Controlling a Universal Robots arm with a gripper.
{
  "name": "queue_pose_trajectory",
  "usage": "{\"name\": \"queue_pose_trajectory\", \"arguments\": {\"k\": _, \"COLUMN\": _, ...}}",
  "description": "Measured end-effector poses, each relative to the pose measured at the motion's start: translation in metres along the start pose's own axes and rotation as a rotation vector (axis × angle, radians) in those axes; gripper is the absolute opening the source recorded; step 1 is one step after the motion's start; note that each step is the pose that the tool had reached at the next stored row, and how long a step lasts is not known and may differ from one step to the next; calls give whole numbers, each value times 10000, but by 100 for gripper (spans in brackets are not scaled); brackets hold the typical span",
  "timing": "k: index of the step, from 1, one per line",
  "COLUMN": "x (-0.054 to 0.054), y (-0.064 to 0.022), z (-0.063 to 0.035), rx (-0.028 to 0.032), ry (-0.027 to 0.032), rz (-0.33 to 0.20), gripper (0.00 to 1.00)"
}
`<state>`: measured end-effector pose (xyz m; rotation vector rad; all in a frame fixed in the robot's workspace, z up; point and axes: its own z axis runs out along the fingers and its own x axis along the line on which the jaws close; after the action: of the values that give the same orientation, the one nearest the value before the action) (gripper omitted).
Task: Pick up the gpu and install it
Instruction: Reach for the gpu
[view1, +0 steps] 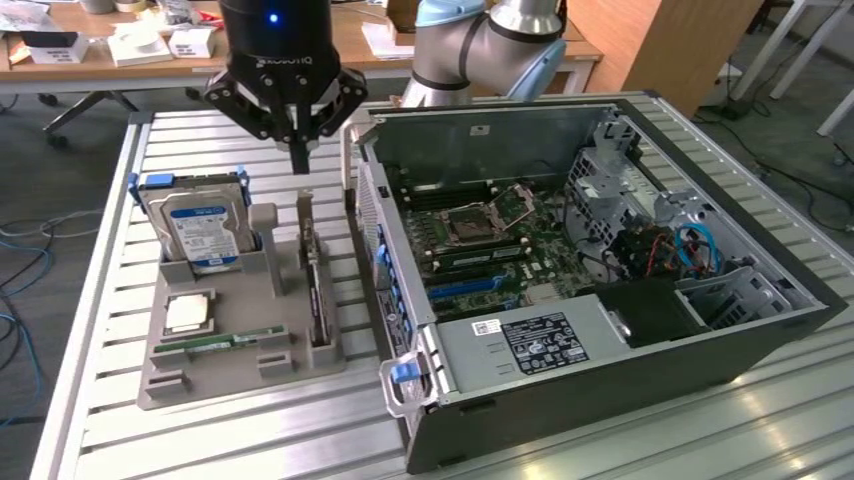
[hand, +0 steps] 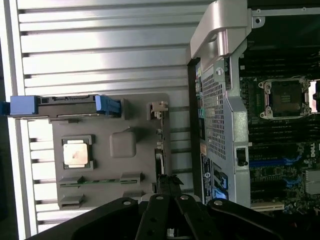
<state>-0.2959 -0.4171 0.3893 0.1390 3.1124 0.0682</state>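
Above the right side of the gray tray (view1: 214, 372), the gripper (view1: 300, 160) hangs with fingers together, and the gpu (view1: 315, 290) stands on edge at six o'clock from it in the exterior view, long axis running twelve to six.

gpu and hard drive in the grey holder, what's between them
In the exterior view, an upright grey post of the holder stands between the hard drive and the gpu.
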Motion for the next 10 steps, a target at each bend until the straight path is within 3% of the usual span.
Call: {"name": "queue_pose_trajectory", "arguments": {"k": 10, "x": 8, "y": -97, "z": -5, "rx": 0, "ry": 1, "rz": -1, "gripper": 11}}
